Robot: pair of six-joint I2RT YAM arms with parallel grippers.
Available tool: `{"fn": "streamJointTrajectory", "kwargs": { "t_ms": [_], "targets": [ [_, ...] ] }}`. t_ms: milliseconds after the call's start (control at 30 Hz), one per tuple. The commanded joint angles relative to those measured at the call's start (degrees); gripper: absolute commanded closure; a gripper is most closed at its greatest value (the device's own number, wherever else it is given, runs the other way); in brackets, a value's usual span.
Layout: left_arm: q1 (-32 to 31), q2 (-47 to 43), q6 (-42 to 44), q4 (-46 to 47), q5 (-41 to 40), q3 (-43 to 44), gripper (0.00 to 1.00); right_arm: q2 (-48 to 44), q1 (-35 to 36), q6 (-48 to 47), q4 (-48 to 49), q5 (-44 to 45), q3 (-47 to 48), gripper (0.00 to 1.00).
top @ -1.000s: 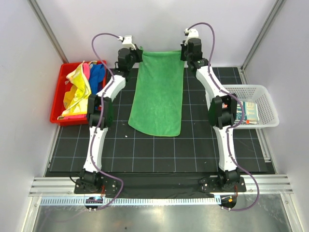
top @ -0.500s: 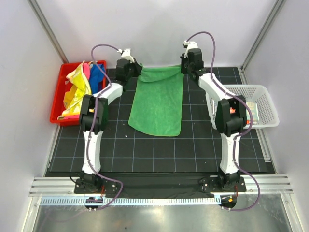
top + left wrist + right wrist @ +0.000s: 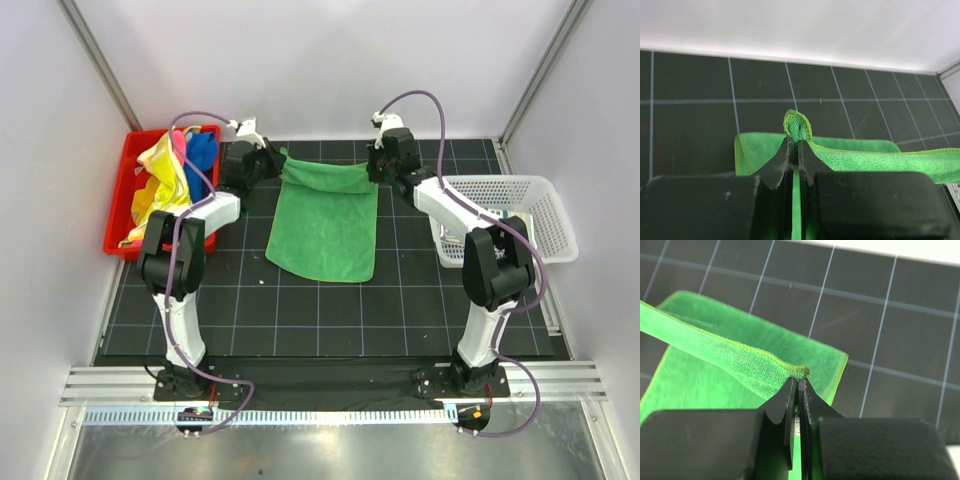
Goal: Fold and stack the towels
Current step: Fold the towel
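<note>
Clenched on green towel (image 3: pixel 325 225) far corners: left pincer (image 3: pixel 795 145), right pincer (image 3: pixel 798 383); long axis ran from pincers toward near edge of desk (image 3: pixel 300 320).

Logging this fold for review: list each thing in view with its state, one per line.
green towel: far corners lifted, near end flat on mat
left gripper: shut on green towel corner
right gripper: shut on the other corner
red bin: holds unfolded towels, heaped
white basket: upright, contents mostly hidden
</note>
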Motion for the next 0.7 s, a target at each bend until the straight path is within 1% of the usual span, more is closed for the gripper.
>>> {"fn": "streamJointTrajectory", "kwargs": {
  "t_ms": [0, 233, 433, 667],
  "targets": [
    [0.3, -5.4, -1.1, 5.0, 0.2, -3.8, 1.0, -5.7, 0.7, 1.2, 2.4, 1.1, -2.7, 0.99],
    [0.3, -11.7, -2.0, 5.4, 0.9, -10.6, 1.0, -10.8, 2.4, 1.9, 2.9, 1.8, -9.0, 0.99],
    [0.3, -15.4, -2.7, 6.3, 1.3, -16.4, 1.0, -14.6, 3.4, 2.9, 3.8, 2.2, -14.1, 0.99],
    [-0.4, -18.8, -2.9, 6.4, 1.5, -21.3, 1.0, -17.7, 4.2, 4.4, 5.0, 2.1, -19.6, 0.99]
  ]
}}
